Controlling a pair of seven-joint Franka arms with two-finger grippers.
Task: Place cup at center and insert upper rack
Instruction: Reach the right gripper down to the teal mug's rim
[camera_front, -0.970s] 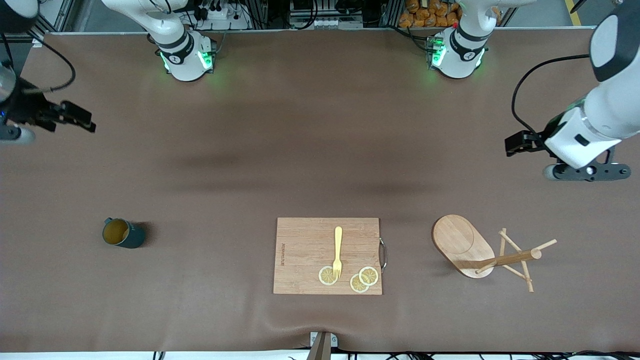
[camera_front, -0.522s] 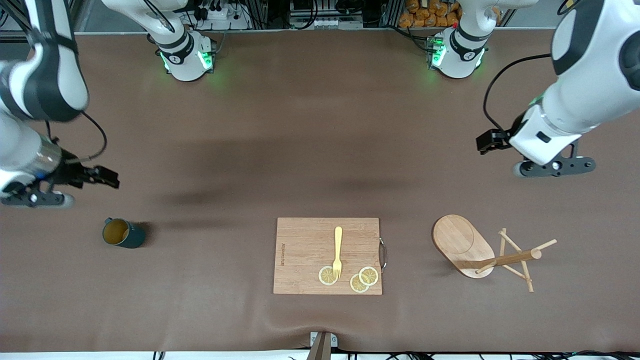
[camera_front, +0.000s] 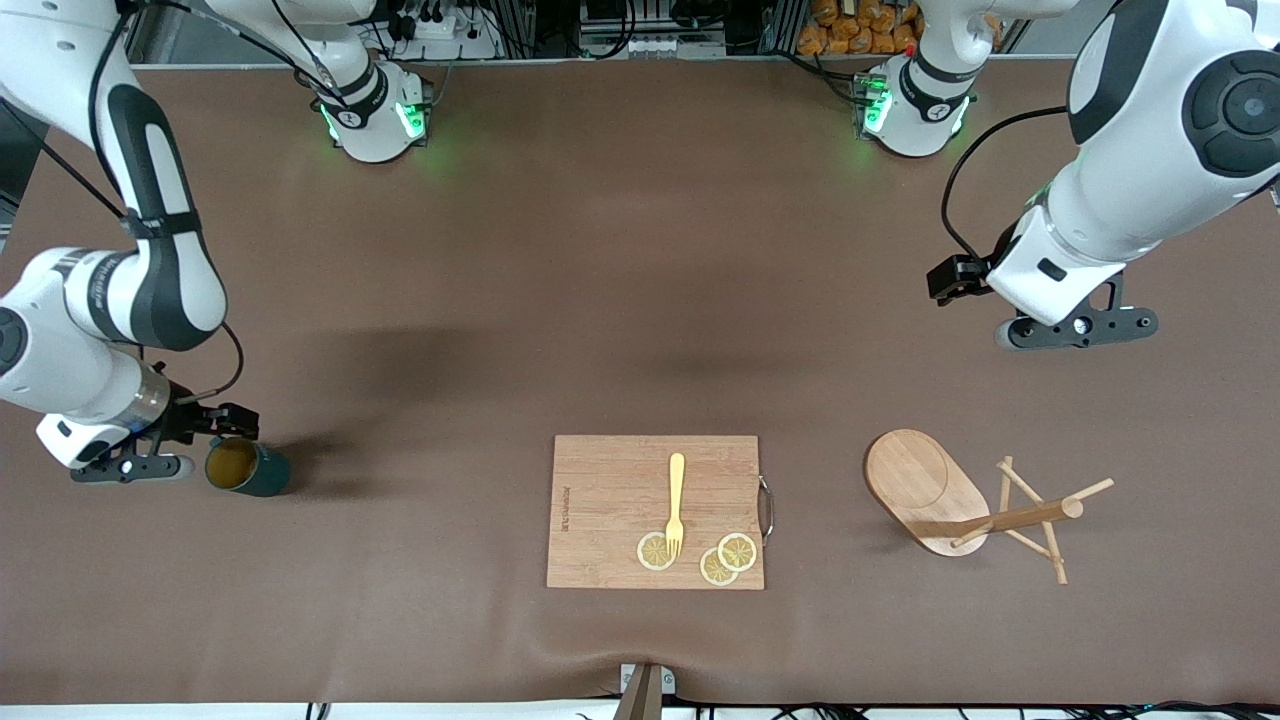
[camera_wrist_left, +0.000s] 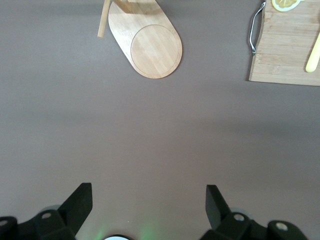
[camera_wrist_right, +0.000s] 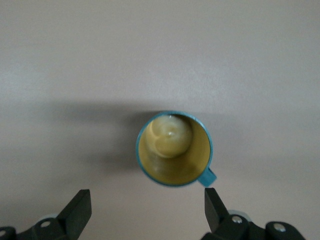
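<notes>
Pincers apart, both empty.
I see the right pincer (camera_wrist_right: 145, 212) spread over the cup (camera_wrist_right: 174, 148), the left pincer (camera_wrist_left: 149, 207) over bare worktop (camera_wrist_left: 160, 130).

Both claws (camera_wrist_left: 145, 210) (camera_wrist_right: 145, 212) wide open, aloft

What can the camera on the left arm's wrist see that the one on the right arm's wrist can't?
Only the left wrist view shows the upper rack, standing on its base, and a corner of the cutting board with its metal handle, a lemon slice and part of a yellow fork. Only the right wrist view shows the cup, standing upright. Both show brown table and their own open tool: left tool, right tool.
</notes>
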